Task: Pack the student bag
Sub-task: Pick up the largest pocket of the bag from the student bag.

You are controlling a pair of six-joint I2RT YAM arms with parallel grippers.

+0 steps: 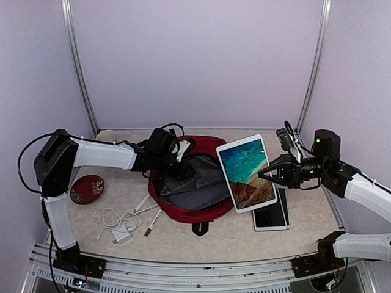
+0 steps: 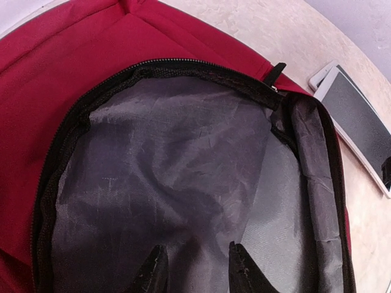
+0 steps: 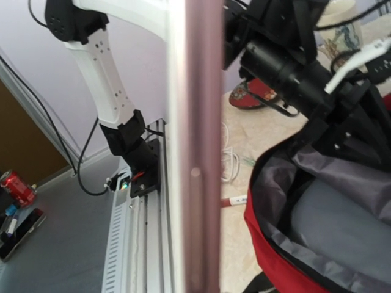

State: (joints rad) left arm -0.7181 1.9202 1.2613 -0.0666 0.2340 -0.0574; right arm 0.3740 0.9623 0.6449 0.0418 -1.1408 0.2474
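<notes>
Here I am in a lab booth: plain pale walls [image 1: 195,61] close me in, metal posts [image 1: 78,67] stand in the corners, and my bases [image 1: 73,261] sit bolted to an aluminium rail [image 1: 195,271] along the table [image 1: 244,235] edge.

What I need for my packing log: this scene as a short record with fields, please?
bag: dark-red fabric backpack, unzipped, grey lining showing, nothing visible inside
left gripper: fingers partly apart over the grey lining; grip unclear
right gripper: shut on white-framed tablet with lit screen, held over the backpack's right side
left of backpack: round red disc, white cable with charger, pens
right of backpack: flat white-framed device with dark screen, lying flat
</notes>
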